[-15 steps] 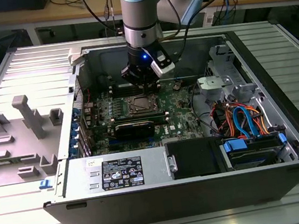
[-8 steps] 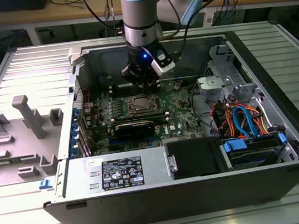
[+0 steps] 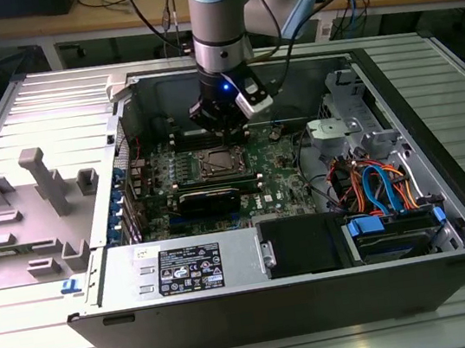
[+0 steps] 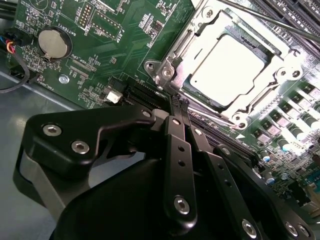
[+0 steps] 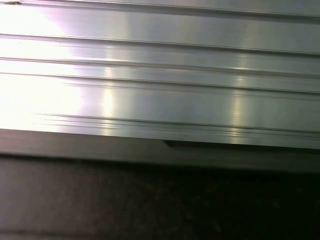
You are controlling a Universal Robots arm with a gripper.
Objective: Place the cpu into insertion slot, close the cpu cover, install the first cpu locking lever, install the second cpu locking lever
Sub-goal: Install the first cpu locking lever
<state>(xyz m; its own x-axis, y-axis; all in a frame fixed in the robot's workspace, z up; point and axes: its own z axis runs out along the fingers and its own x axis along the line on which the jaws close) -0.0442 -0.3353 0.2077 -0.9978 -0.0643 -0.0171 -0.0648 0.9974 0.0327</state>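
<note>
One cpu is sitting in the socket at the upper right of the second wrist view, framed by one cpu cover lying closed around it. One gripper is hanging just beside the cover's near edge, its two fingers pressed narrowly together on nothing. In the exterior view the gripper is just behind the socket inside the open computer case.

1. arm: pale grey-blue round tube with a silver metal band at the wrist.
2. a small blue light glows just above the end effector.
3. end effector: matte black linkage bars, silver screws at the joints.
4. dark cables trail behind the arm.
</note>
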